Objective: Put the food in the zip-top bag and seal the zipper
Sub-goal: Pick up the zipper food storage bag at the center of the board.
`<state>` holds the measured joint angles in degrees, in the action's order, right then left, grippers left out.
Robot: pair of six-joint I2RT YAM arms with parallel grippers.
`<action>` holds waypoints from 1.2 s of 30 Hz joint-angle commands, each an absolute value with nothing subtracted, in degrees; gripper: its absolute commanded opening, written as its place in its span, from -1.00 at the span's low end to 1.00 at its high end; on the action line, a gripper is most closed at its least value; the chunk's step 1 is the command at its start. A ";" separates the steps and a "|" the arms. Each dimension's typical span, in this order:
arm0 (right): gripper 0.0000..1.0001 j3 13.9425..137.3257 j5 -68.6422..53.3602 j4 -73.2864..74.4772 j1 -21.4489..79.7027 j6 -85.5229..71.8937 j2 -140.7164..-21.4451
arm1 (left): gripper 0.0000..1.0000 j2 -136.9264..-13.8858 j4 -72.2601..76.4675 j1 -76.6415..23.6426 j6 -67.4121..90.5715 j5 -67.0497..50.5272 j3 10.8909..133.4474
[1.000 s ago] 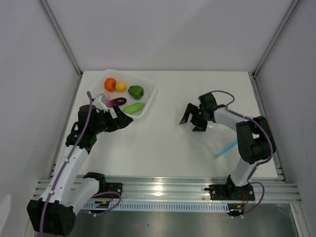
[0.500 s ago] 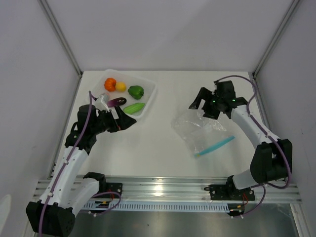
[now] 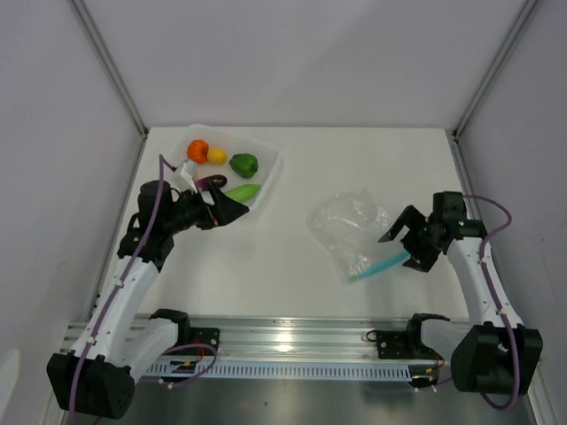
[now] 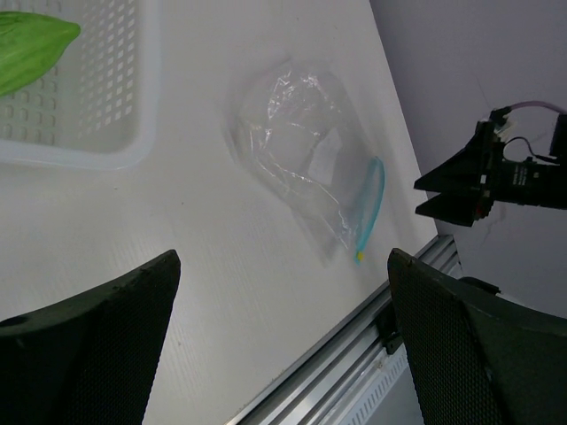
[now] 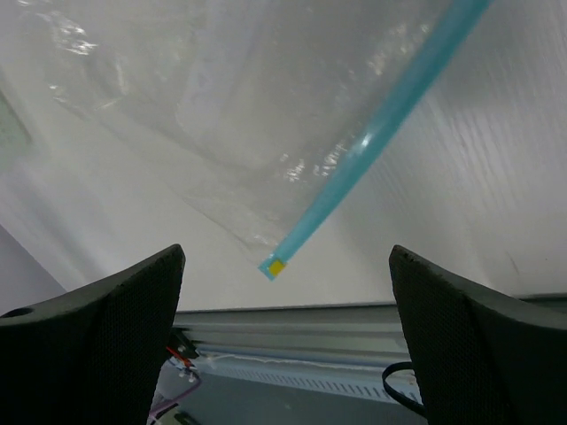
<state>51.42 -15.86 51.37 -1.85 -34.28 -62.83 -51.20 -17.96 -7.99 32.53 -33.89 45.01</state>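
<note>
- Clear plastic, wrinkled and crumpled: the bag [image 3: 350,226] lies flat on the white table [image 3: 354,159], right of centre.
- Teal zipper [image 3: 379,264] runs along the bag's near-right edge and has a small yellow tab [image 5: 277,265] at its near end. These views do not show whether the strip is pressed closed.
- White tray [image 3: 269,170] with a perforated floor stands at the far left of the table, well apart from the bag.
- Five pieces of food show in the tray:
  - orange pumpkin [image 3: 198,150] and yellow lemon [image 3: 216,155] touch at the far side;
  - green pepper [image 3: 244,164] sits to their right;
  - purple eggplant [image 3: 211,182] and light green cucumber [image 3: 240,191] lie along the near side.
- Left gripper [image 3: 226,210] hangs over the tray's near edge, just beside the cucumber. Its fingers are spread wide with nothing between them.
- Right gripper [image 3: 406,248] sits low over the table just beside the zipper's right end. Its fingers are spread wide and straddle the teal strip in the right wrist view, without gripping it.
</note>
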 commanded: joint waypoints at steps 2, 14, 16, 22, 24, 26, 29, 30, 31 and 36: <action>0.99 46.50 -19.60 53.44 -4.57 -34.89 -60.47 | 0.99 -51.15 -14.85 -8.26 33.75 -36.39 46.31; 0.87 39.20 -28.38 32.18 -6.94 -34.10 -69.24 | 0.99 -51.06 -13.95 -7.47 39.12 -42.27 45.17; 0.84 37.98 -28.83 28.59 -7.03 -33.66 -70.57 | 0.99 -52.64 -18.95 -7.56 35.52 -41.05 48.33; 0.74 34.46 -28.92 19.70 -7.21 -32.70 -71.28 | 0.99 -48.77 -25.22 -7.47 30.41 -29.72 50.27; 0.71 33.66 -29.27 18.20 -7.29 -32.00 -72.24 | 0.99 -50.27 -25.66 -6.60 32.60 -29.88 49.84; 0.63 33.22 -29.97 16.18 -7.29 -31.47 -72.86 | 0.99 -52.46 -23.31 -3.88 34.09 -34.51 47.03; 0.38 32.08 -30.58 13.45 -7.29 -31.38 -73.74 | 0.99 -52.82 -13.38 -1.58 38.57 -44.90 41.33; 0.28 31.91 -30.93 12.75 -7.38 -31.38 -74.00 | 0.99 -52.30 -12.05 -1.67 38.24 -45.52 40.96; 0.07 31.73 -31.29 11.61 -7.38 -31.38 -74.61 | 0.99 -51.60 -11.61 -2.98 37.45 -44.31 40.87; -0.77 30.68 -34.27 7.57 -7.38 -32.25 -75.67 | 0.86 -52.29 -22.31 -10.52 24.28 -36.59 51.75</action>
<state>31.24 -31.31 13.37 -7.11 -32.05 -75.20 -52.60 -20.82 -6.11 32.64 -38.76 43.51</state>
